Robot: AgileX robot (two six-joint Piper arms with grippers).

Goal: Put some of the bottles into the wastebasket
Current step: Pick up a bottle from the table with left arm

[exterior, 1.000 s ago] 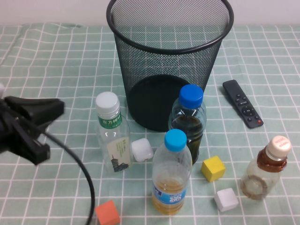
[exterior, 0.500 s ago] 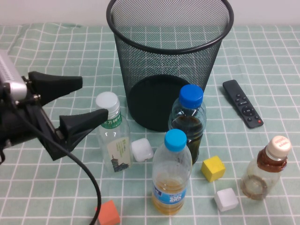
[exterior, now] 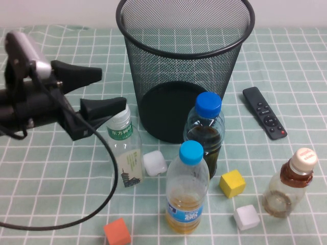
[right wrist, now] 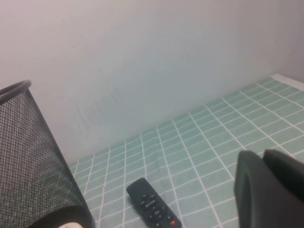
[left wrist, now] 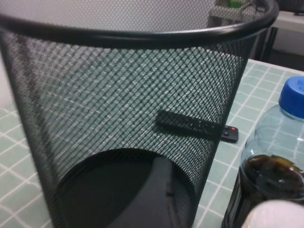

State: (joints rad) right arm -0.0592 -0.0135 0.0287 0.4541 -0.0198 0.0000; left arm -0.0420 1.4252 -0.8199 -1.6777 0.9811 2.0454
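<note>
The white-capped bottle with the green neck label (exterior: 125, 149) stands left of the black wire-mesh wastebasket (exterior: 184, 23). My left gripper (exterior: 113, 90) is open just above and left of the bottle's cap, and its nearer finger (exterior: 104, 107) covers part of the cap. I cannot tell if they touch. The cap shows at the edge of the left wrist view (left wrist: 273, 216), facing the wastebasket (left wrist: 118, 90). The squat brown-tinted bottle (exterior: 288, 184) stands at the front right. My right gripper (right wrist: 262, 154) shows only in the right wrist view, shut and empty, off to the right.
Two blue-capped bottles (exterior: 205, 133) (exterior: 188, 189) stand in front of the wastebasket. A black remote (exterior: 264, 112) lies to the right. White cubes (exterior: 155, 163) (exterior: 247, 218), a yellow cube (exterior: 232, 184) and an orange cube (exterior: 117, 232) lie among the bottles. My left arm's cable loops over the front left.
My left gripper has swung in from the left edge, sunk slightly and moved right and farther back, and now sits open at the white-capped bottle's cap. My right gripper has risen and turned. Nothing else has moved.
</note>
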